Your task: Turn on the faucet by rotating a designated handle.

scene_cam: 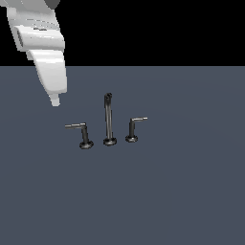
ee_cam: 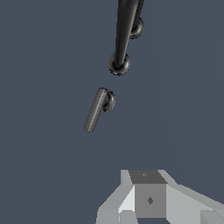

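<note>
The faucet is a dark three-piece set on the grey floor. Its tall thin spout (scene_cam: pixel 109 119) stands in the middle. The handle (scene_cam: pixel 82 131) with the longer, lighter grey lever is on the exterior view's left, and its lever points further left. A similar handle with a shorter lever (scene_cam: pixel 133 128) stands on the right. My gripper (scene_cam: pixel 55 100) hangs above and to the left of the handle, apart from it, its fingers together and empty. In the wrist view the handle (ee_cam: pixel 97 108) lies ahead of my gripper (ee_cam: pixel 148 192), with the spout (ee_cam: pixel 124 37) beyond it.
The faucet set stands alone on a flat dark grey surface (scene_cam: pixel 182 191). The white arm link (scene_cam: pixel 45 52) comes down from the upper left of the exterior view. The shorter handle (ee_cam: pixel 137 28) shows partly behind the spout in the wrist view.
</note>
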